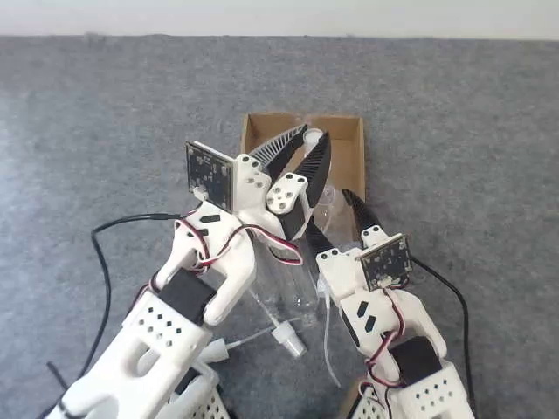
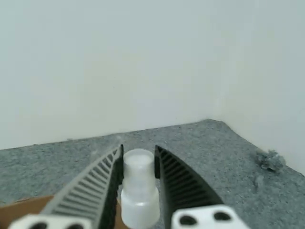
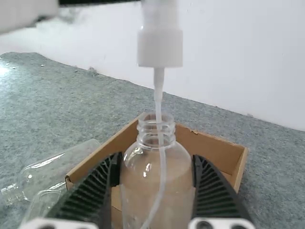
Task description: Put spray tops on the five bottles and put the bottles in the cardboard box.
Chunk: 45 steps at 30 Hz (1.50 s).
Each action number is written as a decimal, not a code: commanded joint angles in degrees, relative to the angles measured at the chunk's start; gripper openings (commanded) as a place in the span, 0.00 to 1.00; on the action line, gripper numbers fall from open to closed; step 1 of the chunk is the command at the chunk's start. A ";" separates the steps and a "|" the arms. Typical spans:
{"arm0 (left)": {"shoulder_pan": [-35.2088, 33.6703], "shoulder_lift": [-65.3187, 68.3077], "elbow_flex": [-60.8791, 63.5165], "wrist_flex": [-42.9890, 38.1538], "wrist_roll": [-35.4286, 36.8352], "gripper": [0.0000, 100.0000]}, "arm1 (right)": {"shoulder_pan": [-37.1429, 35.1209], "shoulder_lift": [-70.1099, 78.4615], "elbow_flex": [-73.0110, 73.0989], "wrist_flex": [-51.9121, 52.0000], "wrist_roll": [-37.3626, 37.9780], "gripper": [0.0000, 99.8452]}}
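My left claw (image 2: 138, 149) is pinched on the spray top (image 2: 139, 191). My right claw (image 3: 155, 160) is clamped round the upright bottle (image 3: 155, 191), just near-side of the cardboard box (image 3: 224, 152), with the dip tube (image 3: 158, 95) down the neck and the cap hanging above the threads. Risks: the tube looks bowed, so an off-axis drop lands the cap cocked on the rim and it won't seat, and pushing hard could slip the slick bottle in my right grip and tip it against the box wall.
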 commanded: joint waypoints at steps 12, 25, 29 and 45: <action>2.11 -0.88 -1.89 5.27 -3.78 0.01 | 0.57 -0.57 -1.85 -1.27 0.79 0.08; 4.13 -0.79 -0.04 7.21 -5.54 0.02 | 3.30 -0.66 -2.11 -1.19 0.70 0.08; 4.13 -0.79 0.13 7.38 -5.54 0.06 | 3.30 -0.66 -2.11 -1.01 0.79 0.08; 5.45 7.03 -2.51 7.47 -9.23 0.06 | 3.65 -0.57 -1.76 -0.75 0.88 0.08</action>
